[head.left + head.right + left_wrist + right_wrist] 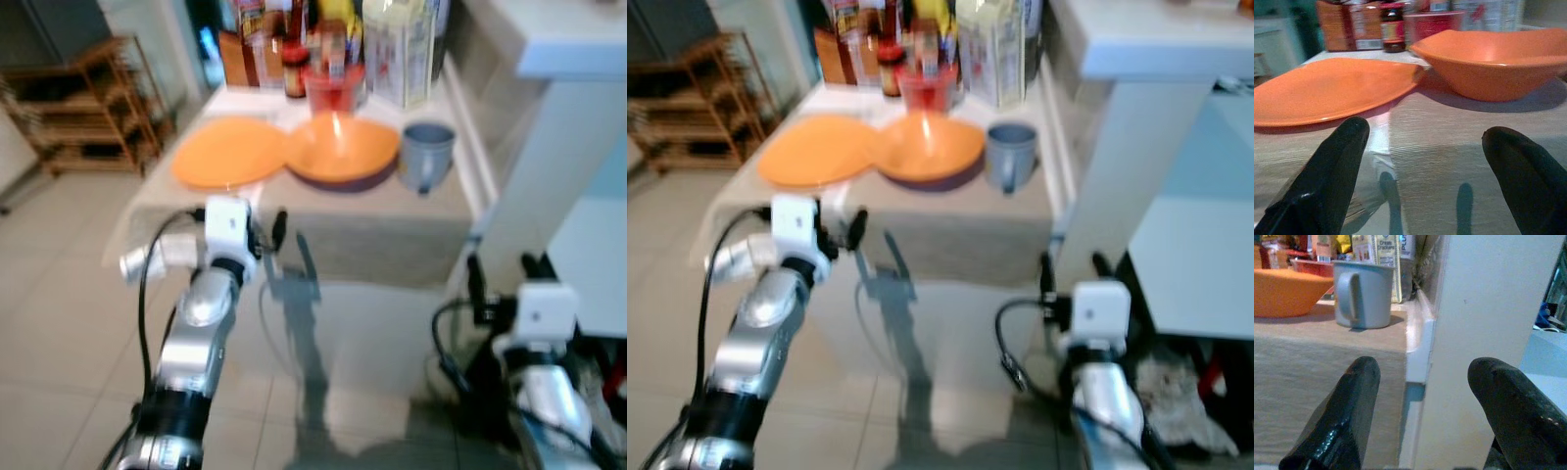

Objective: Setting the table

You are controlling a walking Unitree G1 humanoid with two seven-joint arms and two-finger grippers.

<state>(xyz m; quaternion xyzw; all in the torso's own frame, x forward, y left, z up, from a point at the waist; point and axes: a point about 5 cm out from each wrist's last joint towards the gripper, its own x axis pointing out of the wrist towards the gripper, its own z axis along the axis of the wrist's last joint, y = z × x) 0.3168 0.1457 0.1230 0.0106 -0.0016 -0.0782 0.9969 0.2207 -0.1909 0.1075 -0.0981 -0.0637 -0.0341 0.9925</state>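
Note:
A small table with a beige cloth (392, 235) stands before me. On it lie a flat orange plate (227, 152), an orange bowl (343, 147) touching the plate's right side, and a grey-blue mug (426, 155) at the right. My left gripper (269, 235) hovers open at the table's front edge, pointing at the plate (1327, 90) and bowl (1493, 61). Lower down, my right gripper (505, 274) is open by the table's front right corner, with the mug (1364, 293) beyond it.
Bottles, jars and cartons (323, 39) and a red container (333, 88) crowd the table's back. A white cabinet (549, 127) rises directly right of the table, close to my right gripper. A wooden shelf rack (88, 103) stands at far left on the tiled floor.

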